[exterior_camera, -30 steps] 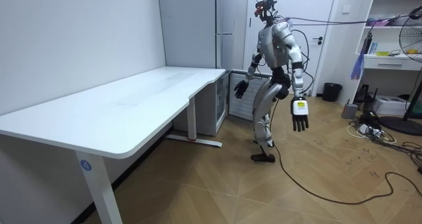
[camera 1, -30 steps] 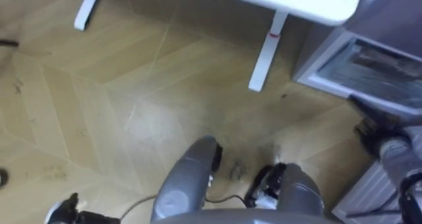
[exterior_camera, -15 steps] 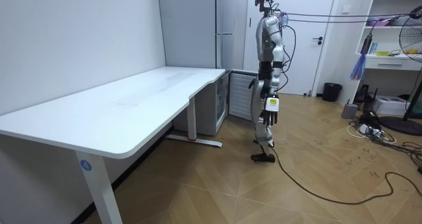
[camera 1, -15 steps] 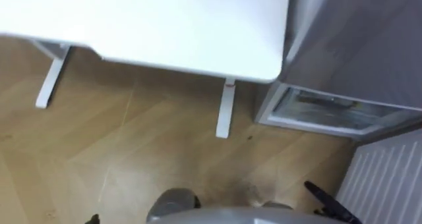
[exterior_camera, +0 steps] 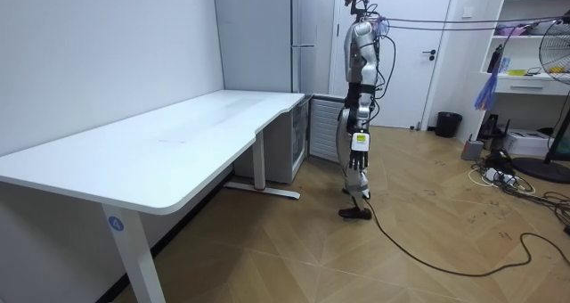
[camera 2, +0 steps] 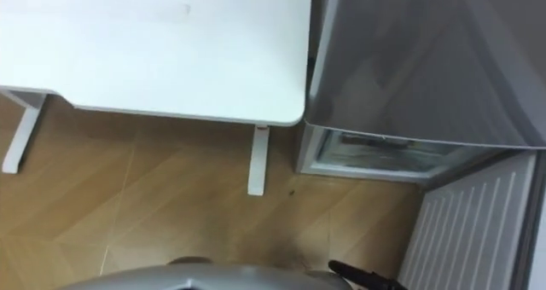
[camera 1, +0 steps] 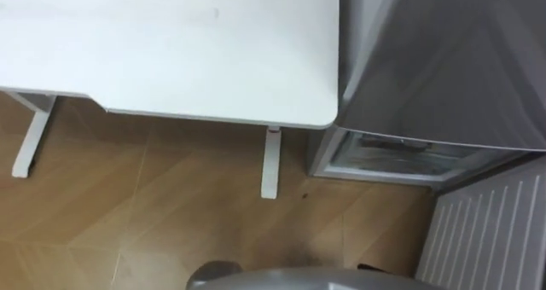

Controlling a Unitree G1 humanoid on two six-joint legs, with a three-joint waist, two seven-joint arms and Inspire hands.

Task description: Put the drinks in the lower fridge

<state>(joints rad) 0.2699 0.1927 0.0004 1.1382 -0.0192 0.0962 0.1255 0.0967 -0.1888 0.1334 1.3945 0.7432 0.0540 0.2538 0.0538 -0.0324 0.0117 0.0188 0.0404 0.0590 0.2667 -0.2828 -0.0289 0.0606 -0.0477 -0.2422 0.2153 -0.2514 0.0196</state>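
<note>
Movement of the head is what has just changed. In the left eye view the whole picture has slid since a second ago. Then it showed floor and knees; now the white worktop (camera 1: 171, 51) lies across the upper left. The grey fridge (camera 1: 444, 60) stands just beside its right end. Under it the lower fridge (camera 1: 392, 156) is open, and its door (camera 1: 486, 234) is swung out with the ribbed white inside showing. In the right eye view the same scene comes again. A dark tip at the bottom edge there I take for the right hand (camera 2: 363, 276); whether it is open or holds something I cannot tell. In the room view the robot, twisted with arms spread a second ago, now stands upright near the open door, facing the worktop. The left hand (exterior_camera: 356, 156) hangs at its thigh with fingers straight, holding nothing. Where the drinks are I cannot tell. I judge that the carrying has not begun and that the robot must first find them. The worktop is long and smooth and carries nothing on the part that shows. The wooden floor (exterior_camera: 294, 249) is open around the robot. A shelf (exterior_camera: 534, 82), a fan (exterior_camera: 559, 49) and a dark bin (exterior_camera: 449, 123) stand well apart at the room view's right.
</note>
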